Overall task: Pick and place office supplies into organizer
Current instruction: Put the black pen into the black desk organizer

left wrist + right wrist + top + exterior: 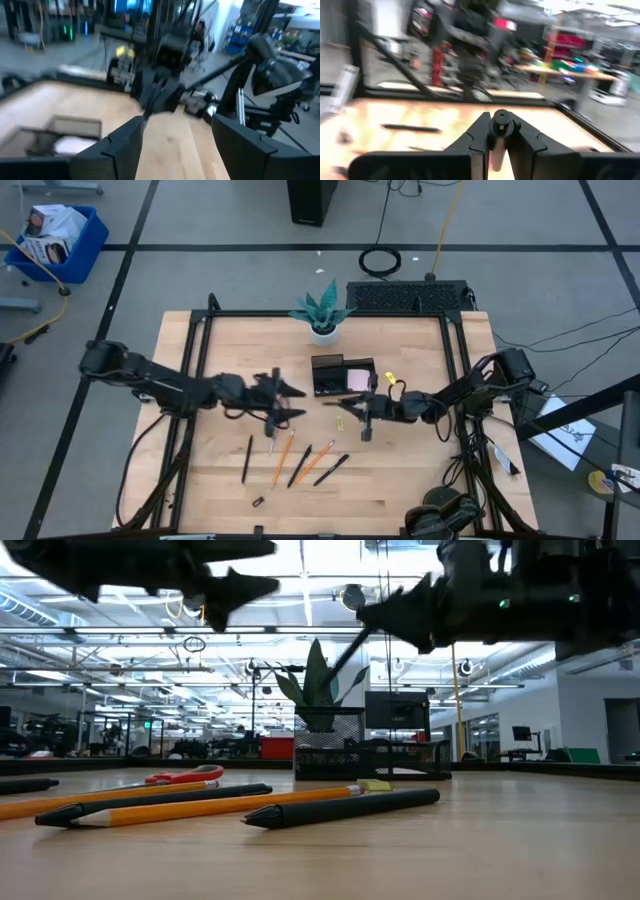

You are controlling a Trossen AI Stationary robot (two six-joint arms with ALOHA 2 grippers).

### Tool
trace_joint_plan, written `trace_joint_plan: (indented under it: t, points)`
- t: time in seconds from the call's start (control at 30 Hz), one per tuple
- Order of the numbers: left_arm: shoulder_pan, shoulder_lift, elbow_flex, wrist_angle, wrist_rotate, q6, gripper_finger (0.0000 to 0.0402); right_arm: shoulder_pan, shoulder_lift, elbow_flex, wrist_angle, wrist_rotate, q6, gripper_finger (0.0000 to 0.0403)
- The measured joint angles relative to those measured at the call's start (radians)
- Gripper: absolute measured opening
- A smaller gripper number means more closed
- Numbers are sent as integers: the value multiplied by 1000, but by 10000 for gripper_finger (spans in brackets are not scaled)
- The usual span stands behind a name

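Note:
My right gripper (362, 416) hovers near the table's middle, just in front of the black organizer (340, 375), and is shut on a thin black pen (350, 650). The organizer holds a pink sticky-note pad (358, 380). My left gripper (292, 402) is open and hangs above the table left of the organizer, touching nothing. Black pens (247, 458) and orange pencils (283, 460) lie flat on the near part of the table. The red-handled scissors (185, 777) lie flat behind them. A yellow clip (340, 423) and a black clip (258, 502) rest on the wood. My right gripper pinches the black pen between its two fingers near one end (500, 126), whose round tip shows between them in the right wrist view. The pen (335, 665) is lifted clear of the table and slants down below the fingers.
A white pot with a teal plant (322, 315) stands at the far edge behind the organizer. A yellow tag is on my right arm. Black frame rails (200, 340) border the table's left and right sides. Bare wood (400, 480) lies at the near right.

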Motion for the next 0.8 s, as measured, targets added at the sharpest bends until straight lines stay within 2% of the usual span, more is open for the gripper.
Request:
trace_joint_plan:
  t: [0.17, 0.33, 0.53, 0.67, 0.8]
  points:
    - [50, -176, -110, -7, -20, 32, 241, -65, -46, 31, -128, 18, 5, 33]
    - [68, -267, -155, -7, -25, -4, 241, -116, -114, 129, -306, 16, -25, 34]
    - [67, -270, -158, -19, -24, 4, 241, -199, -151, 321, -712, 18, -16, 37]
    - [68, -267, -158, -37, -23, 0, 241, -249, -150, 398, -828, 17, -11, 31]
    - [67, -267, -158, -37, -23, -24, 241, -302, -151, 432, -924, 4, 62, 41]
